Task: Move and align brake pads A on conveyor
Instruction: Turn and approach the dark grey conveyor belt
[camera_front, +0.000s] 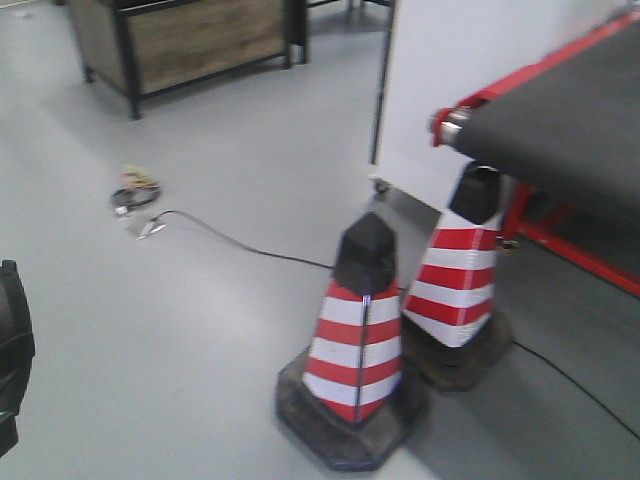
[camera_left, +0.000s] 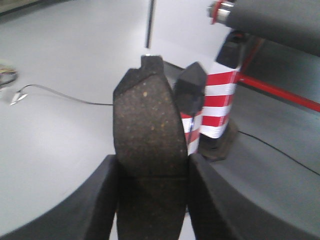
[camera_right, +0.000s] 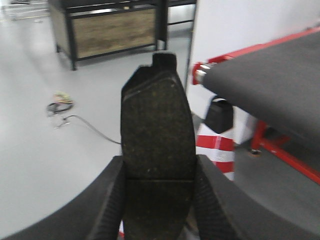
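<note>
Each wrist view shows a dark grey, curved brake pad A with a thin groove across its middle, clamped between black jaws. My left gripper (camera_left: 152, 175) is shut on one brake pad A (camera_left: 149, 120), held above the grey floor. The right gripper (camera_right: 159, 177) is shut on another brake pad A (camera_right: 157, 125). The conveyor (camera_front: 580, 120), a dark rough belt with red edge strips, stands at the upper right in the front view; it also shows as the conveyor (camera_left: 280, 22) and the conveyor (camera_right: 270, 82) ahead and to the right of both pads. The right gripper does not appear in the front view.
Two red-and-white striped traffic cones (camera_front: 358, 340) (camera_front: 462, 270) stand on the floor by the conveyor's end roller (camera_front: 450, 127). A black cable (camera_front: 240, 243) runs across the floor to a small bundle (camera_front: 135, 192). A wooden-panelled cabinet (camera_front: 190, 35) stands at the back; a white panel (camera_front: 470, 60) behind the conveyor.
</note>
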